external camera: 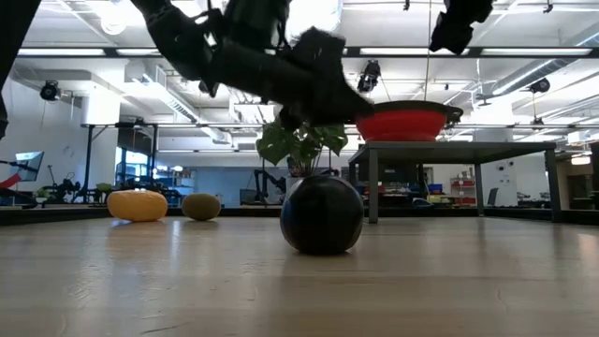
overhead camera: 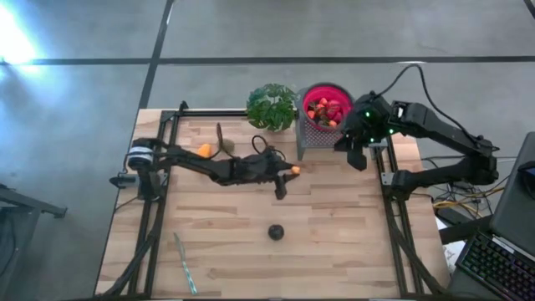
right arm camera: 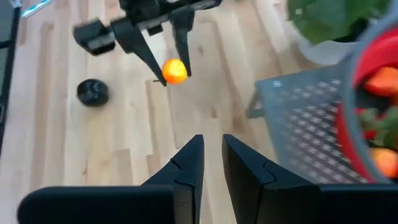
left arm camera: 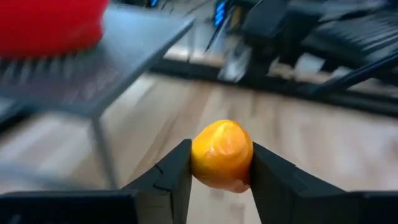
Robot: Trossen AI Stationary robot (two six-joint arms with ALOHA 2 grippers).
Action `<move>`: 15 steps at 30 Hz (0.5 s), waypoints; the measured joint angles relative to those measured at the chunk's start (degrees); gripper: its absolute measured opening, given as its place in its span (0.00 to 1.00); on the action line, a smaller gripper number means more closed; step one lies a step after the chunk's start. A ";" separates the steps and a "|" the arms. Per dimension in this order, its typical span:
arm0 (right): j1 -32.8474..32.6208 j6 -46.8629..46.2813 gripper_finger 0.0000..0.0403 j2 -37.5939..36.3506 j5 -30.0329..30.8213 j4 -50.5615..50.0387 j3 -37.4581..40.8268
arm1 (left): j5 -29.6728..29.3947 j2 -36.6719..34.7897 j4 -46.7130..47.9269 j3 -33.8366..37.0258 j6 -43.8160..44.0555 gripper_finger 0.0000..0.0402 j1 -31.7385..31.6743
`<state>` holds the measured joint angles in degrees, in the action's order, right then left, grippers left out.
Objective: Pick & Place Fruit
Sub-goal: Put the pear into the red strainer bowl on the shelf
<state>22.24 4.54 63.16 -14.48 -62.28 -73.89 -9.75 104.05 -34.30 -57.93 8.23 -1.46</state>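
Most of the fruit is already collected: the red bowl (overhead camera: pixel 327 109), standing on a grey mesh stand (overhead camera: pixel 322 138) near the far edge of the tabletop (overhead camera: pixel 334 226), holds strawberries and at least one orange piece.

The left gripper (overhead camera: pixel 288 172) is over the middle of the tabletop, just short of the stand. Its fingers are closed on a small orange ball (left arm camera: pixel 222 154), held clear of the wood; judged from this, the current step is carrying that ball to the bowl.

The right gripper (overhead camera: pixel 355 149) hangs beside the stand toward the right edge. Its fingers are nearly together with a narrow gap, and nothing is between them.

Three pieces remain on the tabletop:
- a dark round fruit (overhead camera: pixel 276 232) toward the near edge;
- an orange piece (overhead camera: pixel 204 150) toward the far left;
- a brownish kiwi (overhead camera: pixel 226 146) just beside it.

The leafy plant (overhead camera: pixel 272 106) stands next to the bowl. A thin pale stick (overhead camera: pixel 185 263) lies near the near left corner.
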 joint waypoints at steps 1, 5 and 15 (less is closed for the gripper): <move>-1.03 -0.33 0.13 -0.71 0.00 1.14 1.43 | 0.72 -0.20 -1.42 0.00 -1.05 0.34 0.31; -5.51 -3.03 0.14 -3.99 0.00 8.00 7.15 | 3.03 -0.30 -7.63 0.00 -5.59 0.34 1.51; -20.32 -0.36 0.12 -11.44 7.40 29.90 22.80 | 21.90 -0.30 -16.46 0.00 14.78 0.35 1.86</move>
<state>1.92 4.18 51.72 -7.08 -32.38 -51.10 12.15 103.74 -50.77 -57.93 23.01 0.39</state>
